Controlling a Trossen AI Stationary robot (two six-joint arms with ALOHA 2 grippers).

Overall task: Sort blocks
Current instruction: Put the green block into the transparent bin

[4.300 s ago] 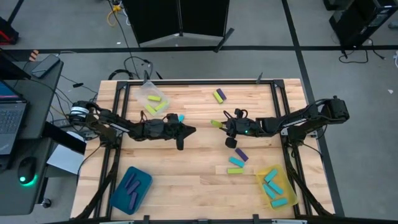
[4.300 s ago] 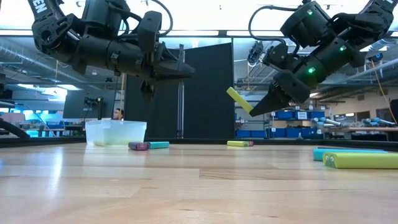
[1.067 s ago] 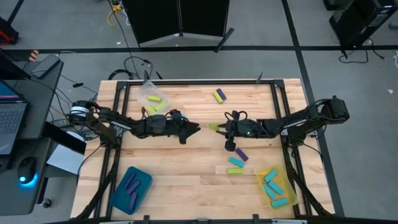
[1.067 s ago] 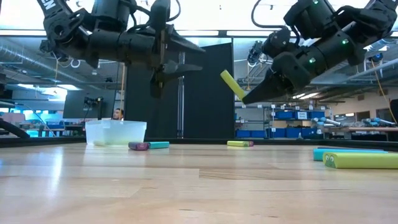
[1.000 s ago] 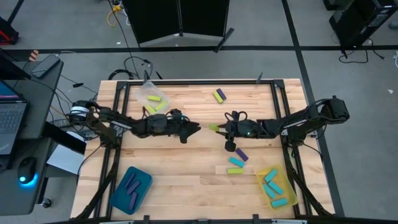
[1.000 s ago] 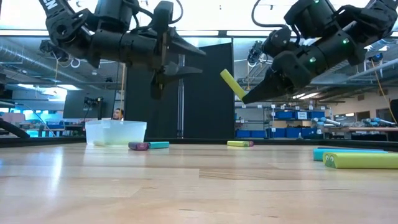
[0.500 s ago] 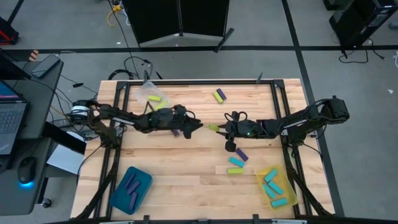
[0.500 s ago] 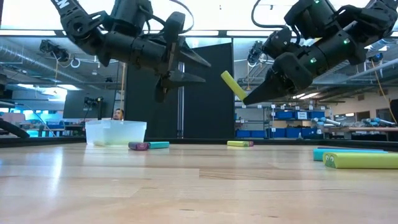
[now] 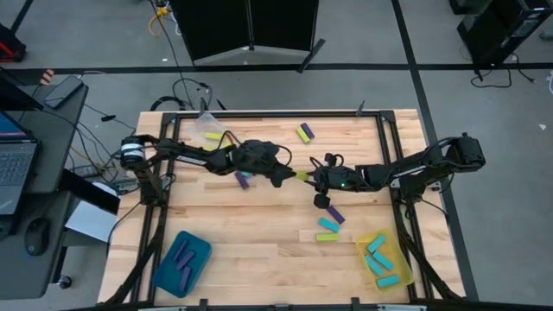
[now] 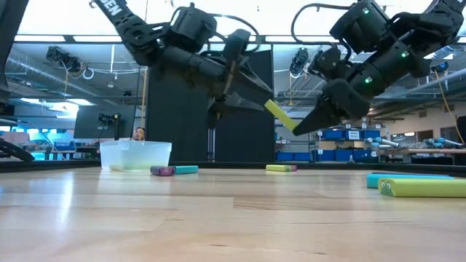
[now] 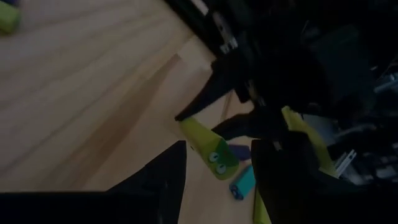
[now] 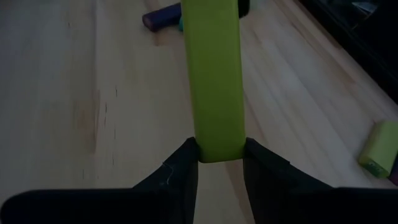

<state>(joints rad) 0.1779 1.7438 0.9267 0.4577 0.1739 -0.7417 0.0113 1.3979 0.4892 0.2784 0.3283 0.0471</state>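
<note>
A yellow-green block (image 12: 211,74) hangs in the air over the table's middle, with my right gripper (image 9: 308,178) shut on its near end. My left gripper (image 9: 289,175) reaches in from the table's left and is open. Its fingers (image 11: 177,168) stand on either side of the block's free end (image 11: 214,158); whether they touch it I cannot tell. In the low view the block (image 10: 280,115) slants up from the right gripper (image 10: 300,129) to the left gripper (image 10: 261,98). Loose blocks lie on the table: purple (image 9: 243,179), purple (image 9: 333,215), cyan (image 9: 328,225) and yellow-green (image 9: 326,237). My right gripper pinches one end of the yellow-green block (image 12: 217,140) between its two fingers. The block runs on past the fingertips, in line with the fingers. It is lifted clear of the table and tilts upward toward the left arm.
A clear tray (image 9: 212,136) with yellow-green blocks stands at the far left. A teal tray (image 9: 181,259) with purple blocks is at the near left, and a yellow tray (image 9: 380,255) with cyan blocks at the near right. A purple and yellow-green pair (image 9: 304,132) lies at the far edge.
My left gripper has travelled toward the table's right, up to the block's free end, and has opened. My right gripper has tipped a little, so the block's free end has sunk slightly. It keeps its hold.
</note>
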